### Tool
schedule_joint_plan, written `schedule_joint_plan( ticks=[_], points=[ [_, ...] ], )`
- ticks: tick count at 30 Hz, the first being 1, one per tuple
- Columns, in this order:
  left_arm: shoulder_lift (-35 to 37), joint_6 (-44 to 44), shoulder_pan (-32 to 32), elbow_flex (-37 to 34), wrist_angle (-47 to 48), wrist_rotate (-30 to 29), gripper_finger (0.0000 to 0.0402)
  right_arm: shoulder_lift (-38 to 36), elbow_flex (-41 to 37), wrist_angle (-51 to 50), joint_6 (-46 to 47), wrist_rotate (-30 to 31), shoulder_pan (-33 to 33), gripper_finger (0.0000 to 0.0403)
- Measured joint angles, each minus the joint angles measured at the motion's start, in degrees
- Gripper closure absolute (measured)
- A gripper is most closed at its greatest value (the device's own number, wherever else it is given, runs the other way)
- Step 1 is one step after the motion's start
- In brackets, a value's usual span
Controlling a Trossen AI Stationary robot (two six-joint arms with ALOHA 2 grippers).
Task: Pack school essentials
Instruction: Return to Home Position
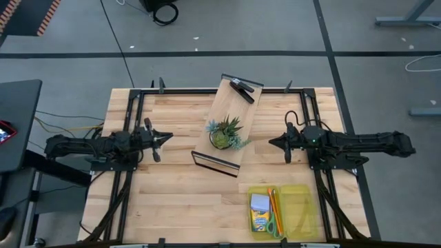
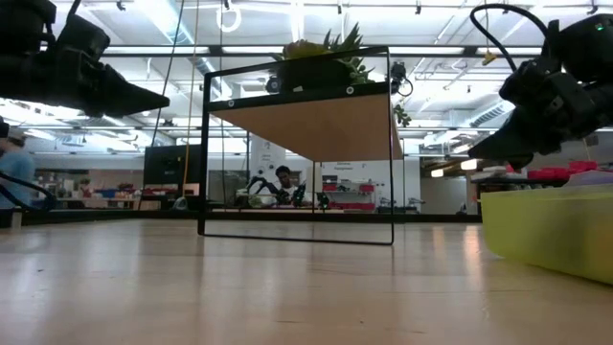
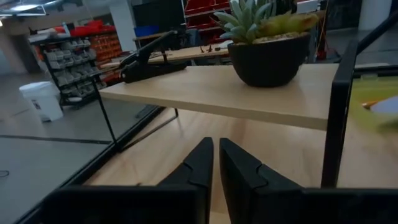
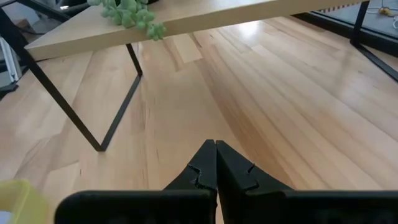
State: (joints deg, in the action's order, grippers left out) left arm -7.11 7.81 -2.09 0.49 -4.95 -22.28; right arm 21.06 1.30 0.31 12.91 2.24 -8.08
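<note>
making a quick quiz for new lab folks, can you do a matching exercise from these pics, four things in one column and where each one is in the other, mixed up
Things:
1. plant
2. black stapler
3. crayon box
4. left hand

Places:
a. inside the yellow box
b. on the shelf, at the end farthest from the yellow box
c. raised above the table, fingers shut
d. on the middle of the shelf

Pairs: 1-d, 2-b, 3-a, 4-c
</note>
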Motion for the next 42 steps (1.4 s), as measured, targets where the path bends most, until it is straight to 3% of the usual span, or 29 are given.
schedule_joint_plan(
  ticks=[42],
  points=[
    [0.0, 0.4, 0.0, 0.0, -0.4, 0.0, 0.0372, 0.0, 0.0, 0.0, 0.1, -0.2, 0.0, 0.0395]
  ],
)
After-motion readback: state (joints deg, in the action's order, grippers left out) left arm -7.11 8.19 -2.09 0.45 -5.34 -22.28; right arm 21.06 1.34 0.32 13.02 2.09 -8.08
